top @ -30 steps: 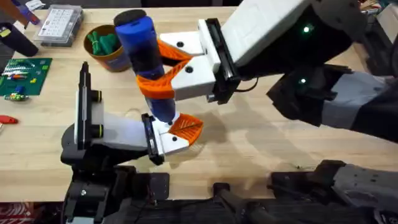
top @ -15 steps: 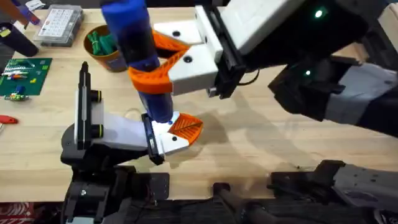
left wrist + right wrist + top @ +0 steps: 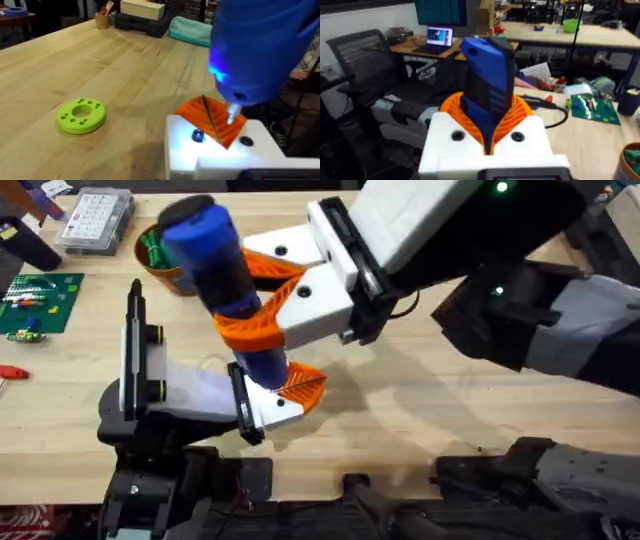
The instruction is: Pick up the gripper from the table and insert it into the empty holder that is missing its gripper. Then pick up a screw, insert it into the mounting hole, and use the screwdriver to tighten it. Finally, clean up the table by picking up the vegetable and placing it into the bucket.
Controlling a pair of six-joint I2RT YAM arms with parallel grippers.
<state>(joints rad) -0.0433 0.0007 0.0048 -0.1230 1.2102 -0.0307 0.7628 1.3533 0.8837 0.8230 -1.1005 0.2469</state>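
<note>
Blue plastic is what grabs your eye: the screwdriver [image 3: 222,280] is a fat smooth cylinder with a black cap, clamped between the ribbed orange pads [image 3: 252,332] of the right gripper [image 3: 262,298]. Jaws are closed snug round its middle, nothing loose as far as I can see.

What matters is the line-up. The screwdriver's long axis runs steeply down, leaning a bit, with the narrow dark end pointing at the holder [image 3: 268,406] right below it. From the left wrist view a thin metal bit [image 3: 231,115] sticks out of the blue body [image 3: 260,50] and sits just at the white block's top, near a dark hole [image 3: 198,135]. Whether the tip is actually seated in the screw, I can't tell.

The little orange leaf-shaped gripper [image 3: 300,384] looks already slotted into the holder, ribbed face up, white base tucked in. I can make out the left arm's own jaws from here.

The bucket [image 3: 160,258] sits further back on the wooden table [image 3: 420,410] with something green [image 3: 152,248] inside, probably the vegetable. A lime-green ring [image 3: 81,115] lies well off to the side.
</note>
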